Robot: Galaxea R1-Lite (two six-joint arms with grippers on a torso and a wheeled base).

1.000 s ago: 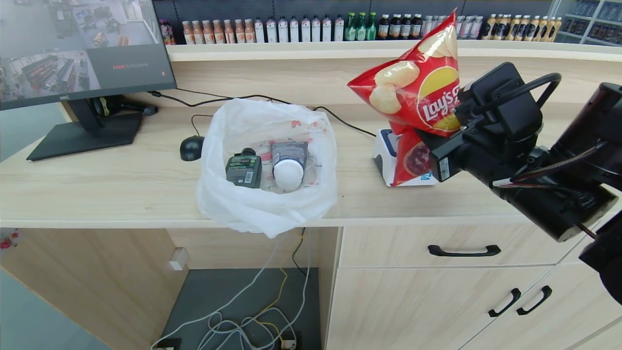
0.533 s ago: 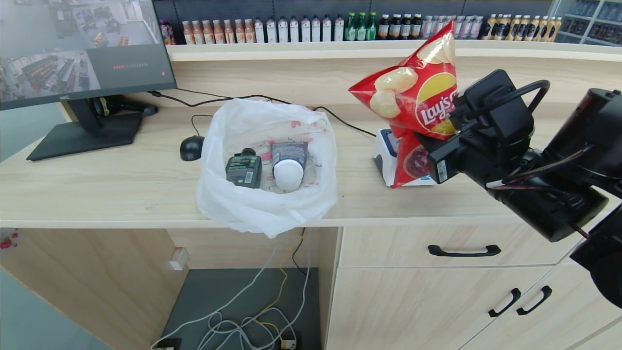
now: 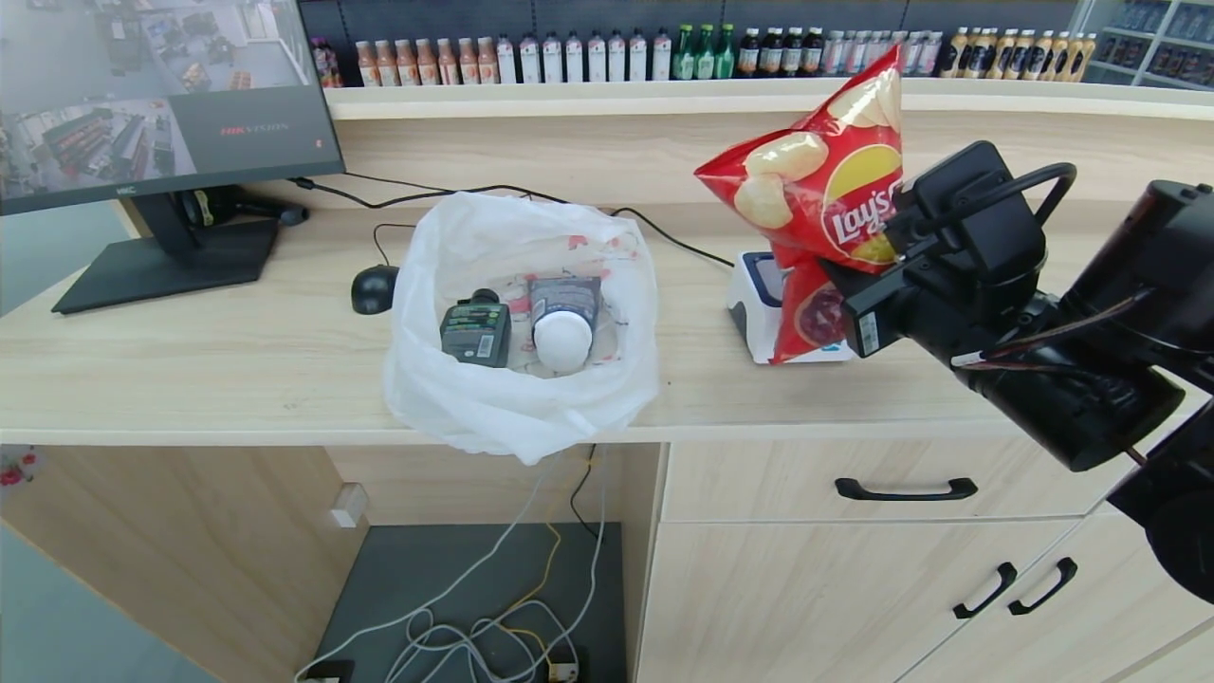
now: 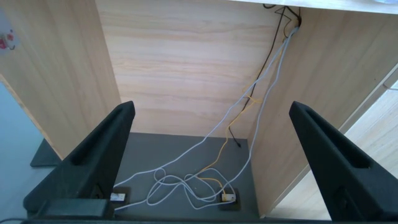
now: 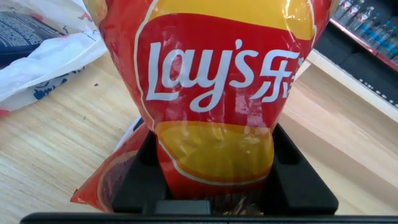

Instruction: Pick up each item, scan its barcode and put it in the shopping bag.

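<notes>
A red chip bag [image 3: 823, 194] hangs upright over the white barcode scanner [image 3: 749, 305] on the right of the counter, with my right gripper [image 3: 877, 261] shut on its lower half. In the right wrist view the chip bag [image 5: 211, 87] sits between the two black fingers [image 5: 140, 165]. The white shopping bag [image 3: 520, 323] stands open at the counter's front edge, holding a dark green bottle [image 3: 476, 329] and a grey pouch with a white cap [image 3: 563, 323]. My left gripper [image 4: 211, 155] hangs open below the counter, over cables on the floor.
A monitor [image 3: 152, 95] on its stand and a black mouse [image 3: 374, 288] are on the counter's left. Cables run behind the bag. Bottles line the back shelf [image 3: 664, 52]. Drawers with black handles [image 3: 906, 490] are below the right side.
The right gripper and chip bag dipped a little, then shifted slightly right over the scanner. The left arm is unchanged.
</notes>
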